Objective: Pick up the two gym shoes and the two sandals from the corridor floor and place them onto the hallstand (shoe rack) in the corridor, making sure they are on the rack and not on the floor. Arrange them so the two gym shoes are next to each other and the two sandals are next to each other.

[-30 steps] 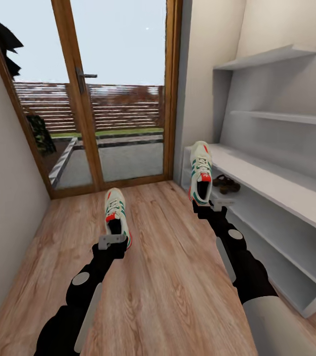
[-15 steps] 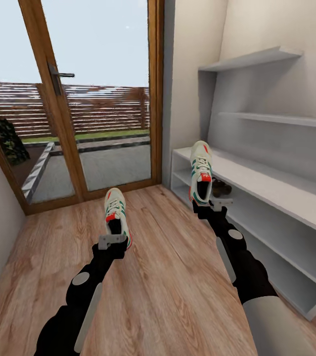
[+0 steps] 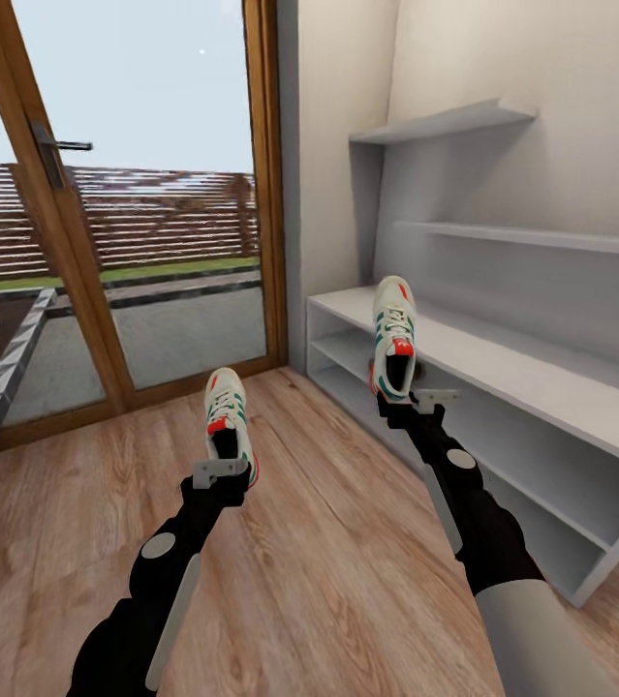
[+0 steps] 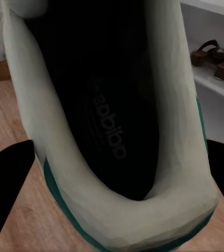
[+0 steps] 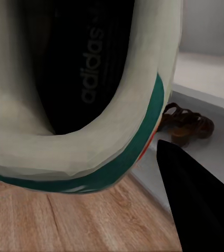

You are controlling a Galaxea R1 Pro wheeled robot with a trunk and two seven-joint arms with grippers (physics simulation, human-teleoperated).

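Each hand carries one gym shoe above the corridor floor (image 3: 328, 571). My left gripper (image 3: 221, 465) is shut on the heel of the left gym shoe (image 3: 225, 418), whose toe points away from me. My right gripper (image 3: 409, 395) is shut on the heel of the other gym shoe (image 3: 393, 334), held in front of the hallstand (image 3: 512, 360). The left wrist view looks into the shoe's dark inside (image 4: 99, 105); the right wrist view does the same with its shoe (image 5: 75, 68). The two sandals (image 5: 186, 123) sit side by side in the hallstand's upper compartment, and the left wrist view catches these sandals (image 4: 215, 55) too.
A wood-framed glass door (image 3: 144, 242) with a handle (image 3: 57, 145) closes the corridor's far end. The hallstand runs along the right wall, with two wall shelves (image 3: 445, 124) above it. A beige wall (image 3: 333, 145) stands between door and hallstand.
The camera has swung to the right, so door and hallstand slid left in the picture. Both arms and their shoes keep the same pose. The sandals are now behind the right shoe in the head view.
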